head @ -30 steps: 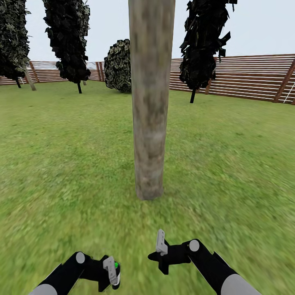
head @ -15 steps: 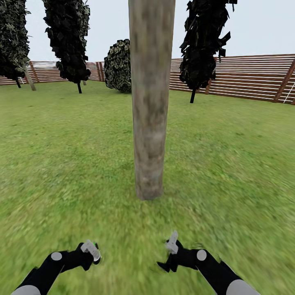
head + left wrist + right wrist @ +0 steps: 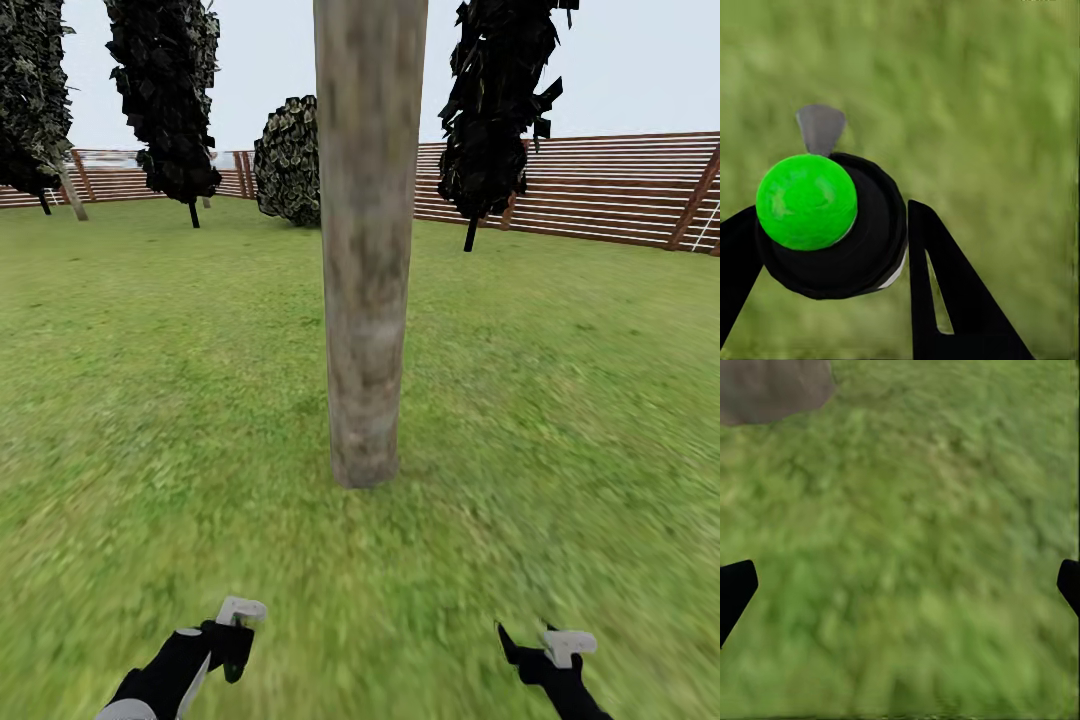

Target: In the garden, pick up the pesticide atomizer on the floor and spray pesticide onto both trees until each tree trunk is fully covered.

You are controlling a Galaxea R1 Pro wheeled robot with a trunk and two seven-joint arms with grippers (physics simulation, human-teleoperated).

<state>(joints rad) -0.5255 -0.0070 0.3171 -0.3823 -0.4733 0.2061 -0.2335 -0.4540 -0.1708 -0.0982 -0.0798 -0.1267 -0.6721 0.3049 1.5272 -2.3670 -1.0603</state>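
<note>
Open green lawn (image 3: pixel 150 380) under a flat pale grey sky (image 3: pixel 640 60), ringed by a brown slatted fence (image 3: pixel 600 190), with 3 dark thin-stemmed columnar trees (image 3: pixel 165 90) and 1 broad dark bush (image 3: pixel 288 160) standing before it.

tree trunk (image 3: pixel 368 250): top cut off by the head view's upper edge, crown out of sight. In the right wrist view just a corner of its base (image 3: pixel 772 388) shows, clipped by the edge. Grass (image 3: pixel 560 400) nearer than the trunk smears into blur. Left gripper (image 3: pixel 832 247): fingers (image 3: pixel 952 300) cropped at the frame edge; the atomizer (image 3: pixel 829 217) between them shows its cap end, body hidden. Right gripper (image 3: pixel 900 585): two dark fingertips (image 3: pixel 735 589) at the frame's sides, rest cut off.
</note>
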